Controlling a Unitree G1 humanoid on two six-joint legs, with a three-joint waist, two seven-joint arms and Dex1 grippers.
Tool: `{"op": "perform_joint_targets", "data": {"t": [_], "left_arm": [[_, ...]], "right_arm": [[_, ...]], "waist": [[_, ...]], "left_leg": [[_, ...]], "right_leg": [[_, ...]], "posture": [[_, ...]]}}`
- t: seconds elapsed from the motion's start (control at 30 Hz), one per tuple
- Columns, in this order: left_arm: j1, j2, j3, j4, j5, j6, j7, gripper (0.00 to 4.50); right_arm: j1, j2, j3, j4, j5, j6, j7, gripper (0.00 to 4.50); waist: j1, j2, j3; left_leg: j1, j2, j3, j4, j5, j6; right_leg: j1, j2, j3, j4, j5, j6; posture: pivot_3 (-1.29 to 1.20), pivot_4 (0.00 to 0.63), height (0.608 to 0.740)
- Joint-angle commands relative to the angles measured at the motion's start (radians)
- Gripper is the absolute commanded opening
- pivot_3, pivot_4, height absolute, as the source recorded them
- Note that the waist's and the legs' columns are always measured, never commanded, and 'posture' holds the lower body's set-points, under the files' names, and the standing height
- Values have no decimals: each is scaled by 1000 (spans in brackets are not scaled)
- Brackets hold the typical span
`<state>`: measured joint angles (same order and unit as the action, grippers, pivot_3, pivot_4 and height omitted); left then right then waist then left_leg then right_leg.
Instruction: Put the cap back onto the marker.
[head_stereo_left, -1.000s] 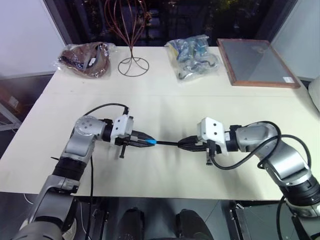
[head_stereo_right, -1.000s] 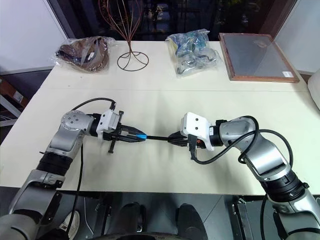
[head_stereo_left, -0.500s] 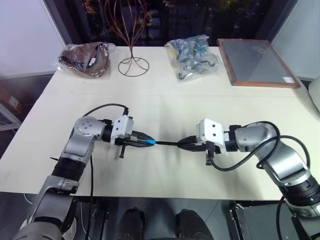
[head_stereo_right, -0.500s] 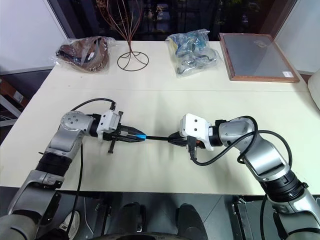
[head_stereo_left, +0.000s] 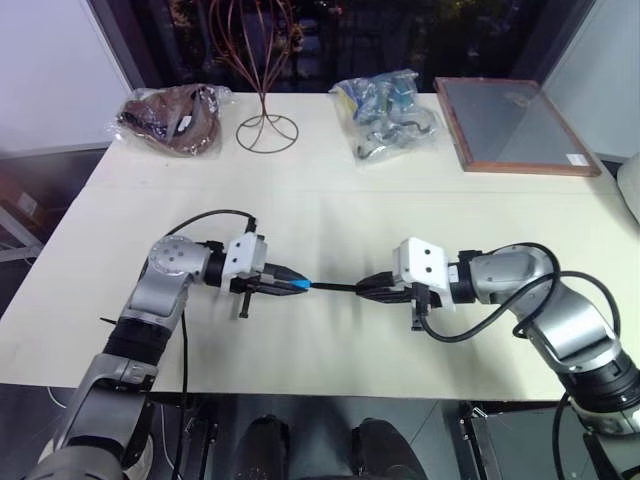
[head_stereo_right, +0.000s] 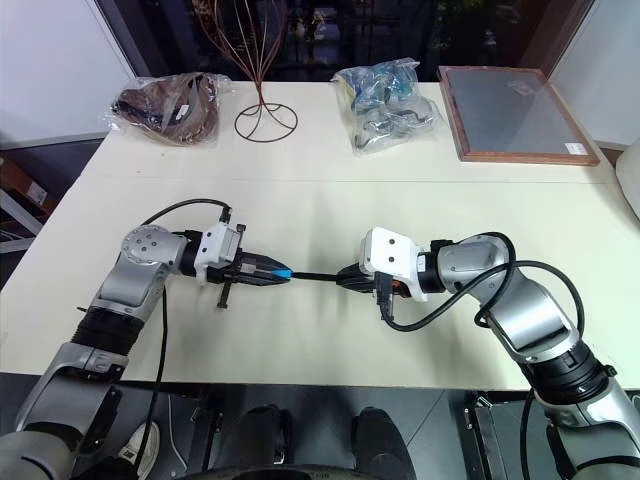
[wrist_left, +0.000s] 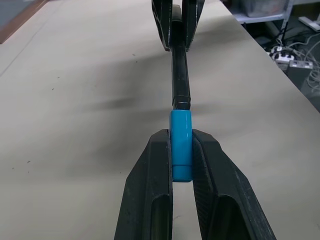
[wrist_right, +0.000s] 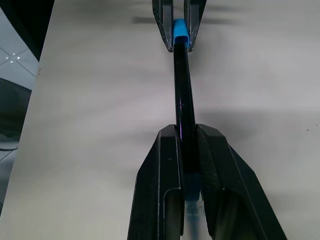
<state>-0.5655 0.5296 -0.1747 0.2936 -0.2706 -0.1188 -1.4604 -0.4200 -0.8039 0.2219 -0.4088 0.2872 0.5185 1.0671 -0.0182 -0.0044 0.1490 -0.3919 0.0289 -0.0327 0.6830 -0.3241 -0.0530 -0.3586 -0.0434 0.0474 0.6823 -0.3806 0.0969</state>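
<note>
We see 2 clear plastic bags at the far edge of the cream surface (head_stereo_left: 330, 210): the left bag (head_stereo_left: 172, 118) holds something brown, the right bag (head_stereo_left: 390, 115) a tangle of blue and grey items we cannot identify. Between them stands a wire stand (head_stereo_left: 263, 120). A wooden-framed glass panel (head_stereo_left: 515, 125) lies at the far right, with a small white label on its corner too small to read. Above the middle of the surface, our left pincer (wrist_left: 181, 155) is clamped on the cap (wrist_left: 180, 145), and our right pincer (wrist_right: 187, 145) is clamped on the marker (wrist_right: 182, 95). The marker runs level between the 2 pincers, its end meeting the cap's mouth.
</note>
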Motion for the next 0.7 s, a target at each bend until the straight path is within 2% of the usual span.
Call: {"op": "perform_joint_targets", "data": {"t": [0.03, 0.17, 0.23, 0.27, 0.7], "left_arm": [[-13, 0, 8, -17, -6, -9, 6, 606], [-17, -2, 8, -20, -7, -6, 10, 606], [-19, -4, 9, -22, -11, -1, 9, 60], [-20, -4, 9, -23, -11, 0, 10, 26], [-34, 4, -11, -33, 1, 23, -4, 26]], "right_arm": [[-4, 1, -13, -30, 15, -6, 8, 0], [-4, 2, -14, -30, 16, -5, 8, 0], [-4, 2, -13, -29, 15, -6, 8, 0], [-4, 2, -13, -29, 15, -5, 8, 0], [-21, 0, -1, -18, -8, -14, 5, 0]], "waist": [[0, 0, 0], [0, 0, 0], [0, 0, 0], [0, 0, 0], [0, 0, 0]], "left_leg": [[0, 0, 0, 0, 0, 0], [0, 0, 0, 0, 0, 0], [0, 0, 0, 0, 0, 0], [0, 0, 0, 0, 0, 0], [0, 0, 0, 0, 0, 0]], "right_leg": [[0, 0, 0, 0, 0, 0], [0, 0, 0, 0, 0, 0], [0, 0, 0, 0, 0, 0], [0, 0, 0, 0, 0, 0], [0, 0, 0, 0, 0, 0]], "posture": [[0, 150, 740], [0, 150, 740], [0, 150, 740], [0, 150, 740], [0, 150, 740]]}}
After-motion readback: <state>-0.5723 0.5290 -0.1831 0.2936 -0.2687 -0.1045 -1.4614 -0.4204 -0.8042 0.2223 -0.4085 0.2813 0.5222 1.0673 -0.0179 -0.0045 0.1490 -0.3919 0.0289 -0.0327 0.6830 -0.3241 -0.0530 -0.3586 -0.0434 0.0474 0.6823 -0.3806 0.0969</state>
